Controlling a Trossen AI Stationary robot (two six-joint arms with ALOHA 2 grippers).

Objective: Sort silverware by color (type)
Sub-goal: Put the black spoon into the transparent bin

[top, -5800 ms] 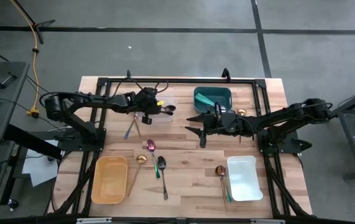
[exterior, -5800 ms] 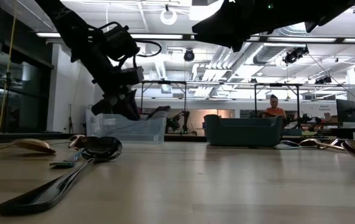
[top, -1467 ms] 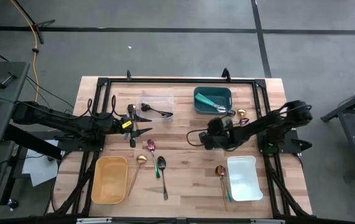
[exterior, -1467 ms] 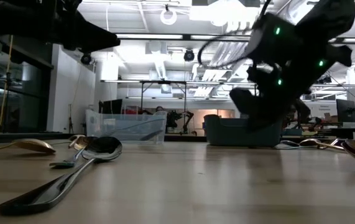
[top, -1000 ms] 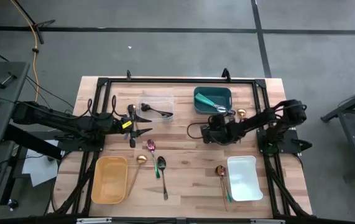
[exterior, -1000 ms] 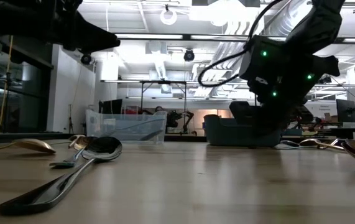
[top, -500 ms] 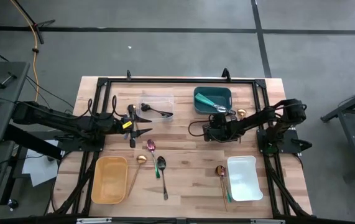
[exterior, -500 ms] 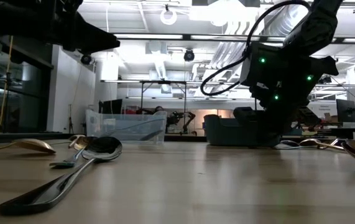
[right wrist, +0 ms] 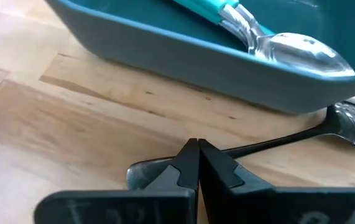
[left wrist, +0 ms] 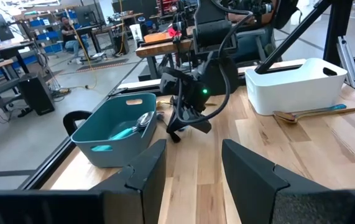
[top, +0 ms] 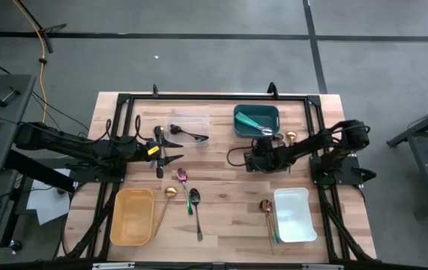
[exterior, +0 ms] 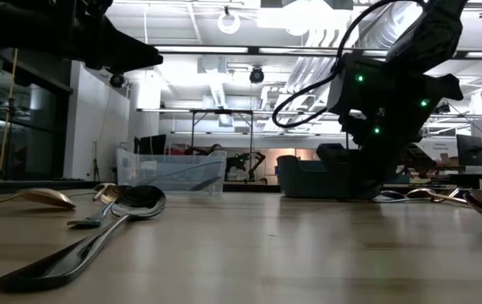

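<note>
The right gripper sits low at the teal bin's six o'clock, fingers pressed together over a dark spoon lying beside it, likely mid-pickup; the left gripper waits with fingers apart; unsorted silverware lies at five o'clock from it.

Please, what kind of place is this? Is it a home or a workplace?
Probably a robotics lab or workshop, not a home. The wooden table sits in a black metal frame on a bare concrete floor, and beyond it stand more workbenches, blue storage bins, cables and a seated person.
</note>
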